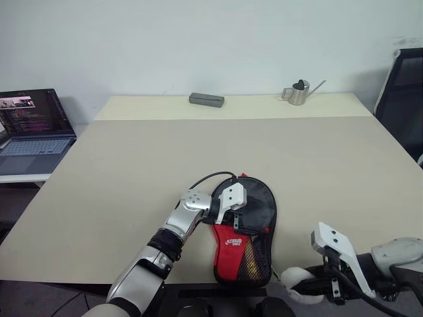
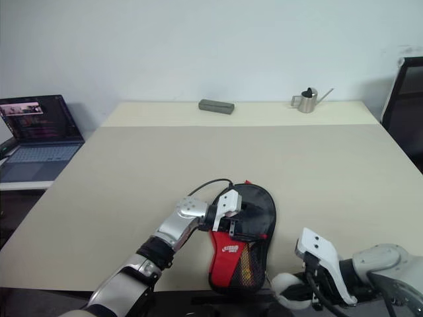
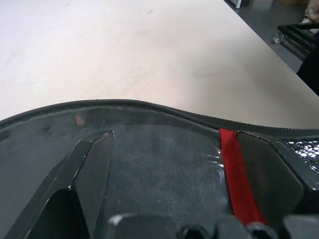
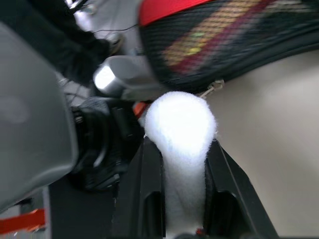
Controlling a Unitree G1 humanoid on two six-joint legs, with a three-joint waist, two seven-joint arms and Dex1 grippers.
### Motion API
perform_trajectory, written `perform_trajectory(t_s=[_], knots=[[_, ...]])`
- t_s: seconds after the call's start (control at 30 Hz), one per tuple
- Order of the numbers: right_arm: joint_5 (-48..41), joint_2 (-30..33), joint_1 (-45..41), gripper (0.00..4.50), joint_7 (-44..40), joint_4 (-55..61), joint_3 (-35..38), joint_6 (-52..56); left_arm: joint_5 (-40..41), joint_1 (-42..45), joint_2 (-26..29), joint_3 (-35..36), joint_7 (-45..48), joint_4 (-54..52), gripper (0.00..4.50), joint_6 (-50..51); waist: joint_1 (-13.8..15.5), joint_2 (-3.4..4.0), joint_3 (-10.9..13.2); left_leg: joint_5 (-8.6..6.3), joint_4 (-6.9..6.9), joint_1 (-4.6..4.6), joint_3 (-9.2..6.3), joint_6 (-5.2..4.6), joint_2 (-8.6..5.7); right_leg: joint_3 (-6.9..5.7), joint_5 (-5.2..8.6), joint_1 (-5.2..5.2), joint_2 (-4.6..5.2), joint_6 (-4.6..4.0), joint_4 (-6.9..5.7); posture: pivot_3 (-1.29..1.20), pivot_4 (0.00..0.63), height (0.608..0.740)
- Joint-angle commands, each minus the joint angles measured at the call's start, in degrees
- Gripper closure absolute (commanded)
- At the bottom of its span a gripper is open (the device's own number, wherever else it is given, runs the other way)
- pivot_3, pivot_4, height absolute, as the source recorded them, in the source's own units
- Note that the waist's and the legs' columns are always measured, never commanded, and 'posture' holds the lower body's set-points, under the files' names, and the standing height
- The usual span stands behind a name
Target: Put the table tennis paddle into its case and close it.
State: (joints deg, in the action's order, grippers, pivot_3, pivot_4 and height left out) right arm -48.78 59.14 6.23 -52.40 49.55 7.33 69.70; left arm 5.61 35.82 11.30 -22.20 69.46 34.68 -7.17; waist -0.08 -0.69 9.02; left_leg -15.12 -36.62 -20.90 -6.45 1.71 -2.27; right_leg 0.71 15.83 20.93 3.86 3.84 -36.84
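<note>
2 hands in the left eye view: the left hand presses wide on the case at the desk near edge, long axis running away from the robot, round end far, narrow end overhanging. It could slide off if that press slips. Left wrist view: fingers splayed flat on black fabric. Right wrist view: right hand pinches a white fluffy pad; the table tennis paddle handle shows through mesh.

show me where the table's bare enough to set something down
Most of the table is bare: the wide stretch between the case and the far grey box and small watering can, plus both side edges. It is crowded only at the near edge, where the left hand rests on the case and the right hand holds something white and fluffy.
</note>
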Motion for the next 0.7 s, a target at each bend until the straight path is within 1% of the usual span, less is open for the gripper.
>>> perform_trajectory(t_s=[0.03,0.3,0.47,0.7], knots=[[-4.16,1.37,1.28,4.04,-2.15,3.51,0.67,-1.74,-4.23,-2.59,1.67,-1.69,-0.99,5.37,0.22,1.37,0.01,0.00,0.00,0.00,0.00,0.00,-0.01,0.00,0.00,0.01,0.00,0.01,0.01,0.00,0.00,0.00,0.150,0.740],[-6.40,2.18,4.13,4.06,-2.47,5.42,-1.03,-4.86,-4.36,-2.25,1.51,-1.81,-1.16,5.78,0.22,1.01,0.10,-0.02,0.01,0.00,0.09,-0.02,0.01,0.00,-0.04,-0.01,0.02,0.05,0.08,0.03,0.06,0.00,0.150,0.740],[-8.26,2.66,4.44,4.06,-2.57,6.64,-1.45,-6.12,-4.46,-2.13,1.53,-1.87,-1.26,5.93,0.22,0.89,0.12,-0.02,0.01,0.00,0.14,-0.02,0.00,0.00,-0.05,-0.02,0.03,0.05,0.10,0.05,0.09,0.00,0.150,0.740],[-8.96,2.26,3.45,4.06,-0.51,8.59,-5.42,-7.43,-4.50,-1.86,1.47,-2.05,-1.59,6.28,0.22,0.77,0.16,-0.03,0.02,0.00,0.25,-0.02,0.01,0.01,-0.06,-0.03,0.05,0.14,0.13,0.07,0.18,0.00,0.150,0.740]])
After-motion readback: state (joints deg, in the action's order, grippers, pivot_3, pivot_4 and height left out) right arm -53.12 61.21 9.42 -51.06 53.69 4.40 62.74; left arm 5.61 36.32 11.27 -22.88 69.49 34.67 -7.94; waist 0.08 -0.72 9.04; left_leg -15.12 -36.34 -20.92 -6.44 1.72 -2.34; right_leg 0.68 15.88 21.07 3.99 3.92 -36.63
